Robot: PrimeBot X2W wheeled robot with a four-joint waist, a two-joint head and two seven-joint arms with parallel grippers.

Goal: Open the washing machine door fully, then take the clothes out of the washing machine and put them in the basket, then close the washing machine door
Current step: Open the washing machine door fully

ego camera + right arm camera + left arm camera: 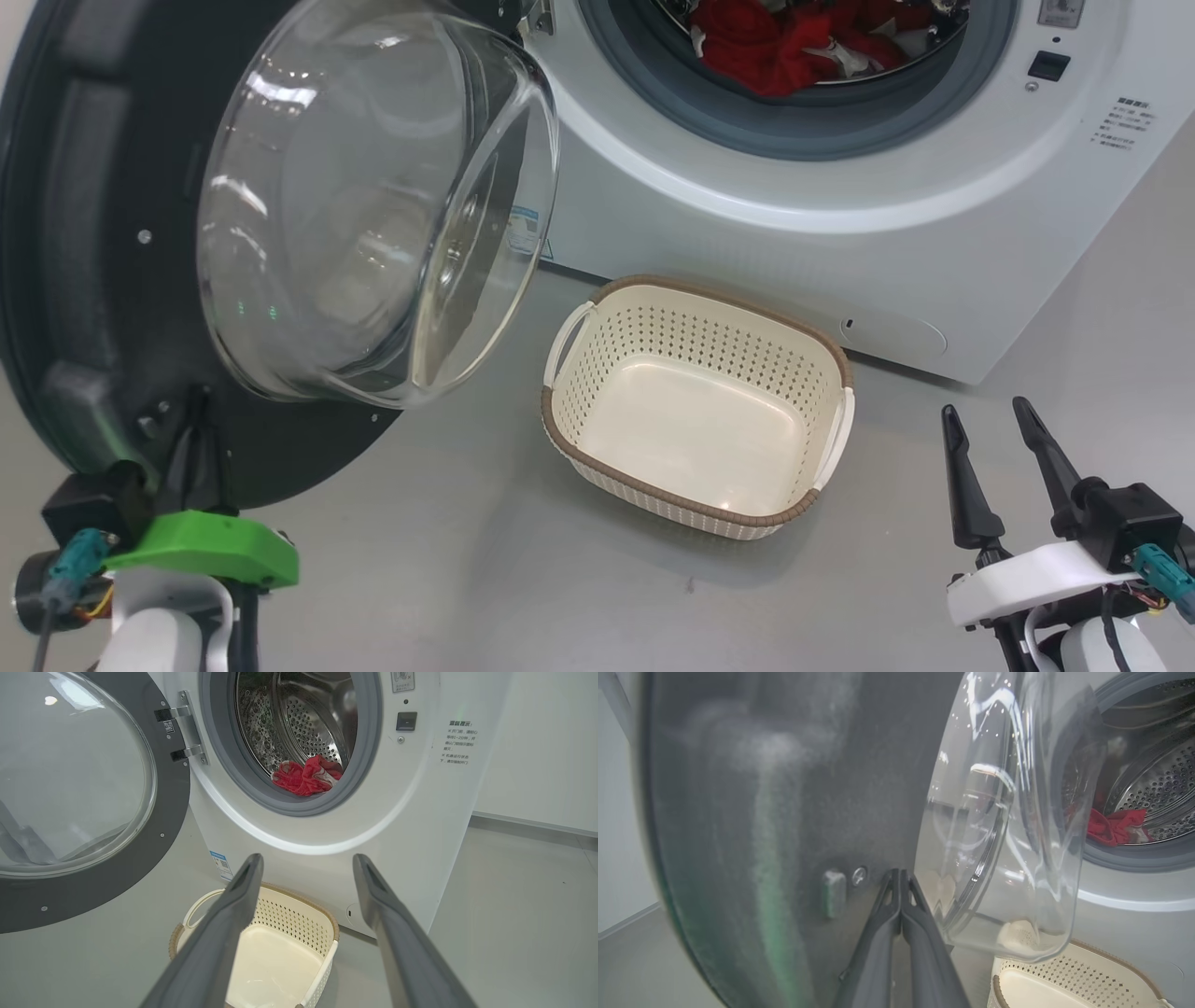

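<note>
The washing machine door (84, 280) stands swung open at the left, its glass bowl (373, 196) bulging toward the basket. My left gripper (196, 425) is shut, and its joined tips (899, 873) rest against the door's black inner face (784, 788), below the bowl. Red clothes (775, 47) lie heaped in the drum of the washing machine (794, 252), also visible as clothes (306, 777) behind the grey ring. The cream basket (709, 336) sits empty on the floor before the machine. My right gripper (983, 408) hangs open at the lower right, its fingers (224, 924) to the right of the basket (289, 914).
Grey floor (467, 579) spreads around the basket and to the right of the machine (514, 905). A white wall (537, 742) stands beyond the machine's right side. The door hinge (187, 728) and a blue label (220, 861) sit on the machine's front.
</note>
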